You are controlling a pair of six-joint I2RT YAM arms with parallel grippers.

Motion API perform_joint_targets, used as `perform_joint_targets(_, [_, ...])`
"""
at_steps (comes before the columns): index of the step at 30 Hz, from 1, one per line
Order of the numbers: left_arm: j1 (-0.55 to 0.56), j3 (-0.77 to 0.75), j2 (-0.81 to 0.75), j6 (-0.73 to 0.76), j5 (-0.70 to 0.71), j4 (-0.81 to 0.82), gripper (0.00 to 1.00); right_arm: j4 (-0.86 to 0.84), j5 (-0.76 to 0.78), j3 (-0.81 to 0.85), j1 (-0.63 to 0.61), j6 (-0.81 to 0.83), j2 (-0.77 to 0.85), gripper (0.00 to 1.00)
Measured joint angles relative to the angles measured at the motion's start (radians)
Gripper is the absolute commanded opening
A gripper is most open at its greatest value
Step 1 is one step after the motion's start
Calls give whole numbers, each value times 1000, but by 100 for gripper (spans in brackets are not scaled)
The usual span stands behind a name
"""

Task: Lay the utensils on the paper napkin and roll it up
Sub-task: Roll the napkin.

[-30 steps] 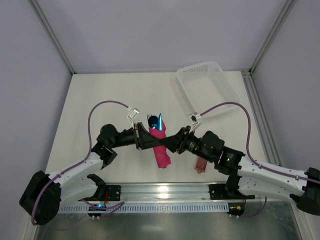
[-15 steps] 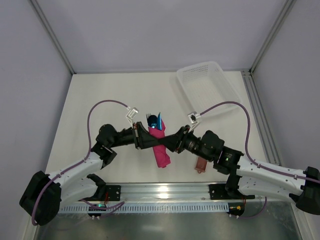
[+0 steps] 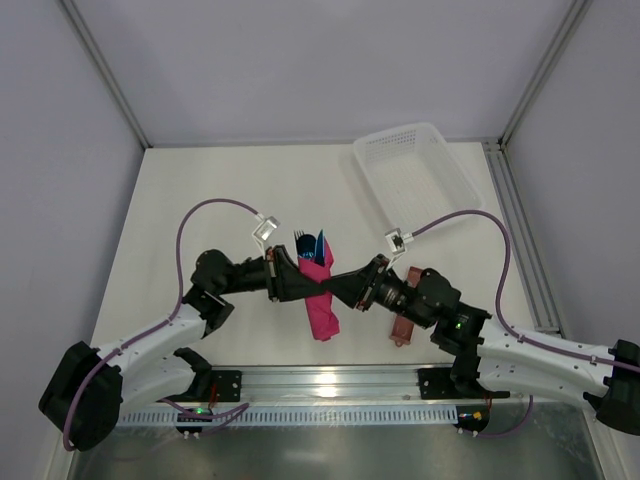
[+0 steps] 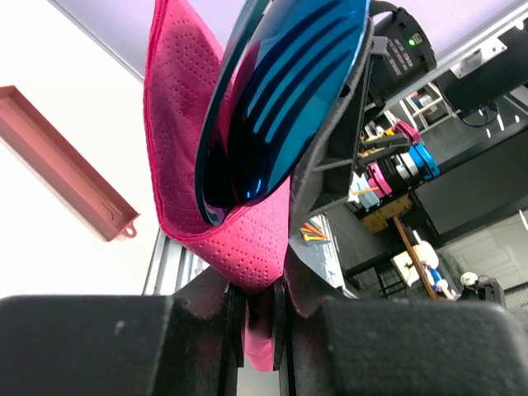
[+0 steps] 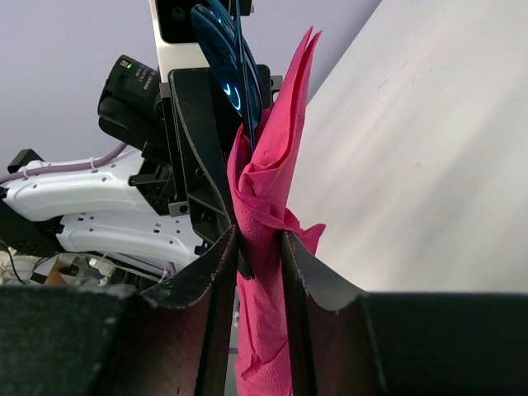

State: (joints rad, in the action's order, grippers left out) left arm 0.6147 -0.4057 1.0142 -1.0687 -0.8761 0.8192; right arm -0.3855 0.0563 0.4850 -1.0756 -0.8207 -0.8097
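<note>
The magenta paper napkin [image 3: 321,296] is wrapped into a roll around the blue utensils [image 3: 309,242], whose fork and spoon heads stick out of its far end. My left gripper [image 3: 303,283] is shut on the napkin roll from the left. My right gripper [image 3: 338,288] is shut on the same roll from the right. In the left wrist view the napkin [image 4: 177,157] cups the blue spoon and fork [image 4: 285,91]. In the right wrist view the twisted napkin [image 5: 262,247] sits between my fingers with the blue utensils [image 5: 221,45] above.
A white mesh basket [image 3: 415,172] stands at the back right. A flat reddish-brown sleeve [image 3: 405,322] lies on the table beside my right arm, also in the left wrist view [image 4: 66,165]. The table's front rail runs along the near edge.
The right arm has shifted a little right, its wrist turning, while both grippers stay on the roll. The roll has barely moved.
</note>
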Motion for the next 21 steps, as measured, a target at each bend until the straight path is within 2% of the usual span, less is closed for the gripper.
perform_joint_targets(5, [6,-4,0,-4,-23,3,0,-42,-11,-26,4,-10,12,5])
perform_joint_targets(8, [6,-11,0,-8,-31,2,0,-48,-15,-26,4,-11,13,15])
perform_joint_targets(12, [7,-20,3,-14,-37,2,0,-63,-18,-25,4,-12,12,18])
perform_joint_targets(16, [9,-20,4,-21,-42,2,0,-81,-26,-25,5,-14,-2,24])
perform_joint_targets(19, [16,-20,8,-23,-42,2,0,-94,-32,-24,4,-16,-14,23])
perform_joint_targets(21, [19,-20,11,-23,-42,2,0,-104,-34,-24,5,-17,-21,16])
